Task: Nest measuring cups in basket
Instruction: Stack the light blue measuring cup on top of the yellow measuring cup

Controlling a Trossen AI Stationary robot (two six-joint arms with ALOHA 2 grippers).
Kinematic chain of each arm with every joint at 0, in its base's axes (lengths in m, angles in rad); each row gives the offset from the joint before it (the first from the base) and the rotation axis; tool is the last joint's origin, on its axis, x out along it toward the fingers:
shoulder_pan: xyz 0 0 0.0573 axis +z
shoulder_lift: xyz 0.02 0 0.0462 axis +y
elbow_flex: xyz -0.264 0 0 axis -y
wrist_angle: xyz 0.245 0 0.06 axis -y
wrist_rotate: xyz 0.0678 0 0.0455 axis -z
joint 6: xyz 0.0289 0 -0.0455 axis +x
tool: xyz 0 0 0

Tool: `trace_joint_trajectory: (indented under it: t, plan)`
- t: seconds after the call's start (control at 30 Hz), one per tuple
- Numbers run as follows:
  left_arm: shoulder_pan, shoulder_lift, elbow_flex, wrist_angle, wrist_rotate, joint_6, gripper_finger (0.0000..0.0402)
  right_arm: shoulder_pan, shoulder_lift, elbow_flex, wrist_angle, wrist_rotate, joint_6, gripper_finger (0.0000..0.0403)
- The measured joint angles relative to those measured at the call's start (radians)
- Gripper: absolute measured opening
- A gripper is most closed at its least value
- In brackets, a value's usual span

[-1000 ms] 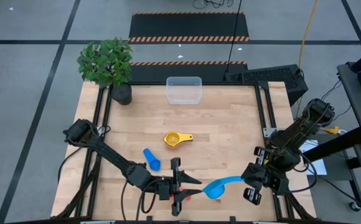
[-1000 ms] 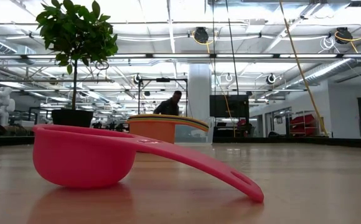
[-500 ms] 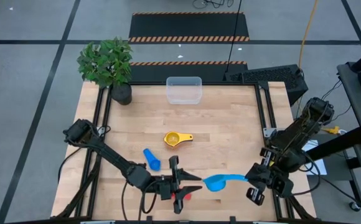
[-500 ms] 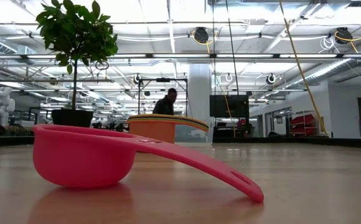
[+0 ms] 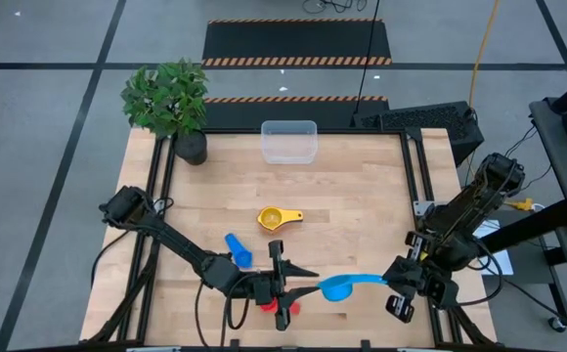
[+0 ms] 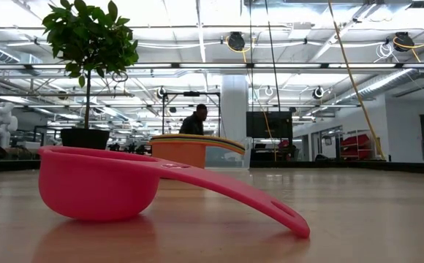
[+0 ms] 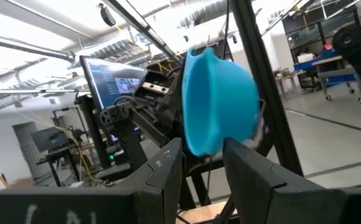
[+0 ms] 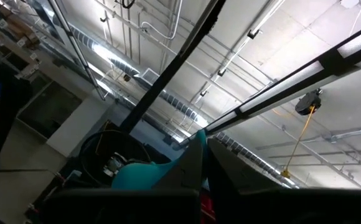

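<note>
My right gripper (image 5: 393, 281) is shut on the handle of a light blue cup (image 5: 335, 286) near the table's near edge. My left gripper (image 5: 305, 279) is open and points toward the table's right edge, with its fingertips at the cup's bowl (image 7: 216, 102). A red cup (image 5: 282, 306) rests on its bowl under the left gripper and fills the low view (image 6: 99, 183). An orange-yellow cup (image 5: 275, 217) stands mid-table. A dark blue cup (image 5: 238, 249) lies on its side. The clear basket (image 5: 288, 142) stands at the far edge. My right gripper pinches the free end of the light blue cup's handle (image 5: 376, 282) between its two fingers. It comes from the table's right side, along the handle. The bowl reaches out toward the left gripper. My left gripper's fingers (image 7: 168, 163) flank the bowl's lower edge; I cannot tell whether they touch it.
A potted green plant (image 5: 169, 101) stands at the far left corner. Bare wood lies between the basket and the cups. A person shows far off in the room in the low view (image 6: 195, 120).
My right gripper has hardly moved and still holds the light blue cup. My left gripper has shifted a little toward the far edge and the cup, and the red cup now shows under it.
</note>
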Motion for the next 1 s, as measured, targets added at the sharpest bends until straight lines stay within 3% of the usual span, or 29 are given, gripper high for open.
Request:
trace_joint_trajectory:
  t: [0.47, 0.57, 0.73, 1.0]
  plan:
    - [0.001, 0.0, 0.0, 0.0, 0.003, 0.0, 0.0118, -0.024, 0.0, 0.0, -0.022, -0.005, 0.041, 0.0]
    - [0.001, 0.0, 0.0, 0.0, 0.003, 0.018, 0.0094, -0.024, 0.0, 0.0, -0.022, -0.005, 0.051, 0.0]
    - [-0.008, 0.0, 0.0, -0.009, 0.0, 0.054, 0.0014, -0.024, 0.0, 0.0, -0.025, -0.006, 0.052, 0.0]
    - [-0.033, -0.01, 0.0, 0.006, -0.06, 0.129, 0.0007, -0.024, 0.0, 0.0, -0.035, 0.02, 0.049, 0.0008]
